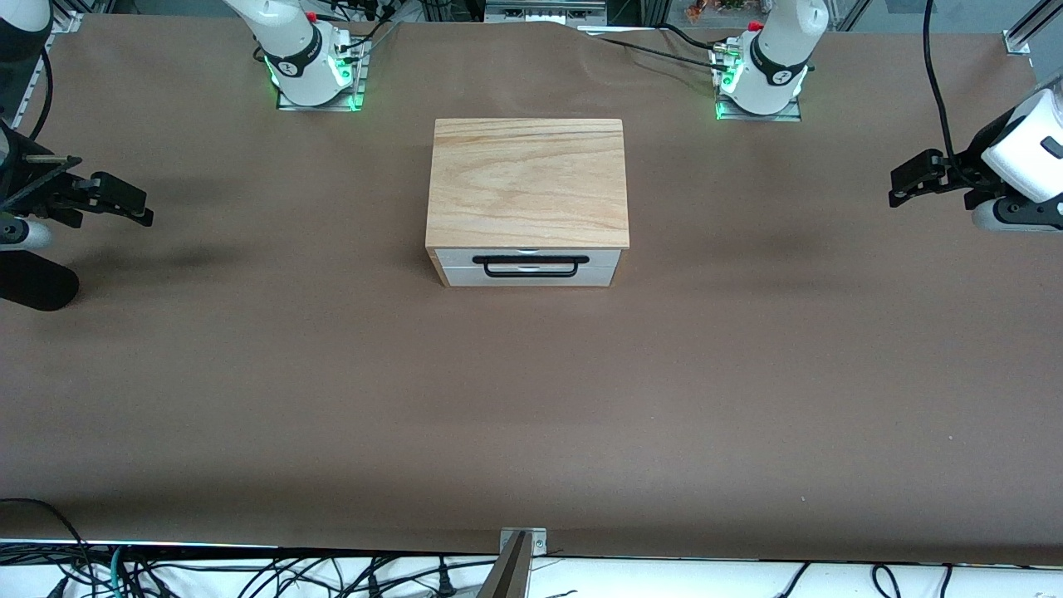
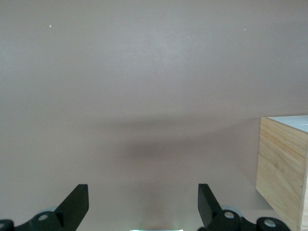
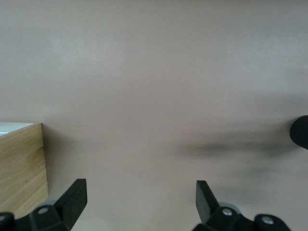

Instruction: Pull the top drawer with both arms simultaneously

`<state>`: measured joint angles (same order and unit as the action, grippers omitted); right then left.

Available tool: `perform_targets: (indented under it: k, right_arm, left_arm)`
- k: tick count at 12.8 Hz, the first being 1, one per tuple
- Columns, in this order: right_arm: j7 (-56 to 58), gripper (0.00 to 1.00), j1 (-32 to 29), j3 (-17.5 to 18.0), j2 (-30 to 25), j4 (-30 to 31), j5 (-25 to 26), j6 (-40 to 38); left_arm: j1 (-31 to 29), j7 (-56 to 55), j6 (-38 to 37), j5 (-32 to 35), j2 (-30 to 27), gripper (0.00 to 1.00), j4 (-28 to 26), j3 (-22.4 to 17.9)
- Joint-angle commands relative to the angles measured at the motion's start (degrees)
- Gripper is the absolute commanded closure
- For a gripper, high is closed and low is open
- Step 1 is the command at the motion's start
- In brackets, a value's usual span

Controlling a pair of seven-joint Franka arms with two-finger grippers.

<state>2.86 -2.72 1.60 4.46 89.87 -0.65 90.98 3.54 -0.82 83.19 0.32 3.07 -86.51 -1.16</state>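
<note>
Wooden cabinet [image 1: 528, 181], top drawer [image 1: 529, 258] closed

Both arms are cut off by the front view's side edges; only their bases and end sections show. In the left wrist view, the cabinet [image 2: 284, 168] is cropped at the frame edge, and the left pincer [image 2: 143, 204] shows only its fingertips [image 2: 77, 199]. The right wrist view likewise crops the cabinet [image 3: 21, 163] and the right pincer [image 3: 141, 202]. The drawer [image 1: 529, 258] interior is hidden.

Bare table [image 1: 531, 399] fronts the top drawer [image 1: 529, 259] — nothing blocks it.
</note>
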Motion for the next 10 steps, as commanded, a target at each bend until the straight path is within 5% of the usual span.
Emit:
perform_targets:
  k: [1,10]
  right_arm:
    - [0.5,0.0,-0.2,0.2,0.2,-0.7,-0.2,0.2]
    - [0.6,0.0,-0.2,0.2,0.2,-0.7,-0.2,0.0]
  left_arm:
    - [-0.1,-0.4,-0.8,-2.9,1.3,0.0,2.0,-0.1]
    - [-0.6,-0.2,-0.8,-3.0,1.5,0.0,2.0,-0.1]
